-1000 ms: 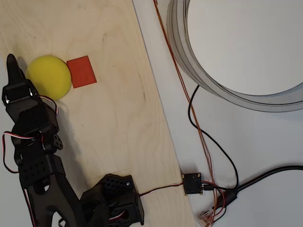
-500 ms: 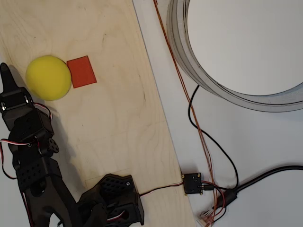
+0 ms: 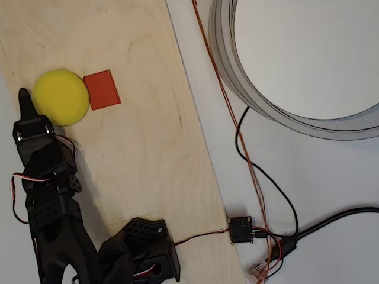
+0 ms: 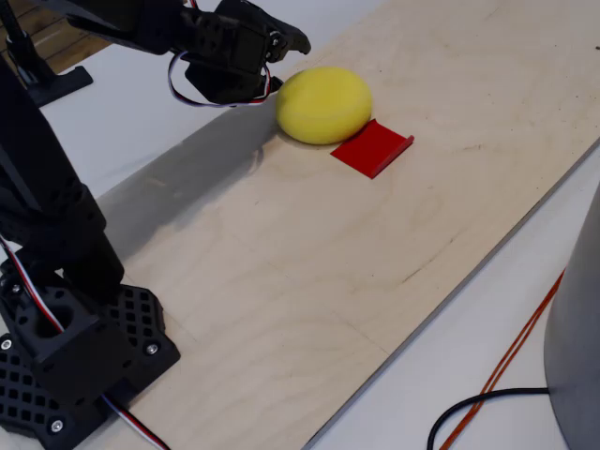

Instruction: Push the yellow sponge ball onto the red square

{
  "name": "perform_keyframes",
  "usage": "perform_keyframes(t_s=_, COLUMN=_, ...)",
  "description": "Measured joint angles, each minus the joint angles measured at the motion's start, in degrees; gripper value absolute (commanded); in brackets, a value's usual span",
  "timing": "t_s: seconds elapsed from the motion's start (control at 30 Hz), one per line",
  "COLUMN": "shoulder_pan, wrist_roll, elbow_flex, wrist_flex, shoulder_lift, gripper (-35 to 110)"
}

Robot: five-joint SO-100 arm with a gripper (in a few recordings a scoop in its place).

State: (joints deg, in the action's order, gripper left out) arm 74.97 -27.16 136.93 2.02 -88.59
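gripper: the black gripper [image 3: 25, 100] sits at the left edge of the wooden board [image 3: 142, 154] in the overhead view, its pointed tip aimed up the picture; in the fixed view the gripper [image 4: 281, 39] is just left of the ball, tip close to the ball's upper left side

gripper state: it holds nothing; the fingers look closed to one point from above, but the gripper is partly open

ball: the yellow sponge ball [image 3: 60, 97] rests on the board, round, with no long axis to line up; in the fixed view the ball [image 4: 324, 104] lies directly beside the gripper tip, near or touching; contact cannot be confirmed

target: the red square [image 3: 102, 89] lies flat just right of the ball in the overhead view, its left edge at or under the ball's rim; in the fixed view the square [image 4: 372, 147] is just beyond the ball on the side away from the gripper

key relation: in the overhead view tip, ball and square lie roughly in one line from left to right, the ball between; the push most likely needs to go rightward and slightly up the picture, through the ball's centre

risk: an off-centre contact would probably roll the ball past the patch's edge; the patch is smaller than the ball, so overshoot seems likely with a hard shove
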Motion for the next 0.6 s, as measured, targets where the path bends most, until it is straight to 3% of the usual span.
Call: perform_keyframes(t_s=0.6, shoulder_pan=5.3, wrist_roll=1.8, elbow_flex=4.0, wrist_flex=3.3, shoulder_lift=-0.2, gripper=19)
